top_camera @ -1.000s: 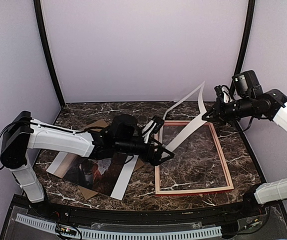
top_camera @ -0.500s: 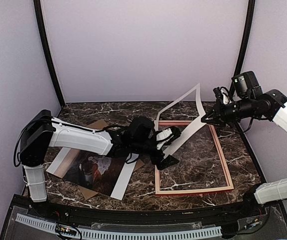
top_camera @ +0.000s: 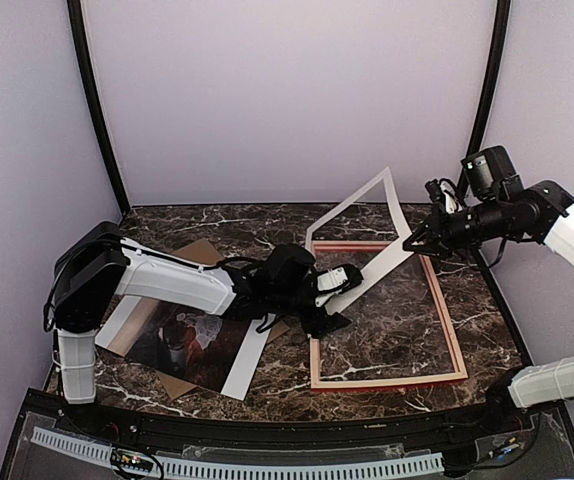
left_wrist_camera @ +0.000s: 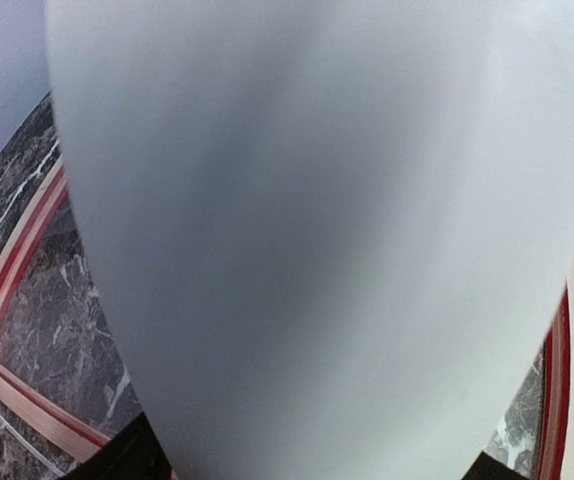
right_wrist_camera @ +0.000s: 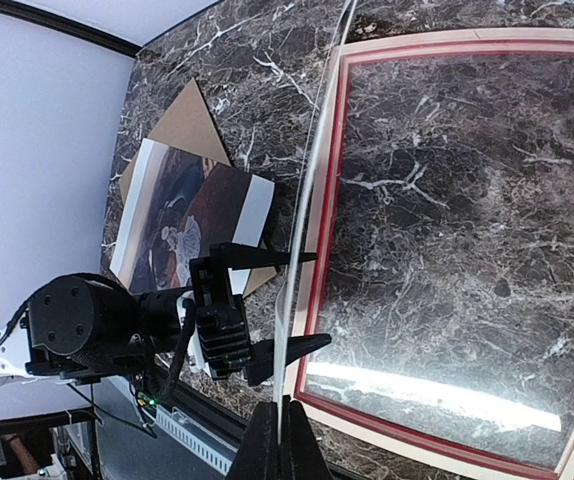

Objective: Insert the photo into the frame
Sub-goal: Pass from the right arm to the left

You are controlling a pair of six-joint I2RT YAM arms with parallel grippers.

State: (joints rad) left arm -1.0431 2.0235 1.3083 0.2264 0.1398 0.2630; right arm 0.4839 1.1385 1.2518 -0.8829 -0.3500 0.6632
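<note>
The photo [top_camera: 192, 340] lies face up at the left on a brown backing board; it also shows in the right wrist view [right_wrist_camera: 182, 225]. The red frame [top_camera: 387, 380] lies flat at centre right, with a clear pane inside it [right_wrist_camera: 437, 437]. My right gripper [top_camera: 414, 240] is shut on a corner of a white mat with a cutout [top_camera: 382, 262] and holds it tilted above the frame. My left gripper [top_camera: 342, 295] is open, its fingers [right_wrist_camera: 267, 257] either side of the mat's low edge. The mat [left_wrist_camera: 317, 250] fills the left wrist view.
The brown backing board [top_camera: 199, 250] lies under the photo, one corner pointing to the back [right_wrist_camera: 182, 120]. Black corner posts and lilac walls close the table in. The frame's red edge [left_wrist_camera: 12, 255] shows beside the mat.
The mat has gone from curled to flatter. My left gripper has moved down and a little to the right and front, to the mat's low edge. The right gripper has barely moved.
</note>
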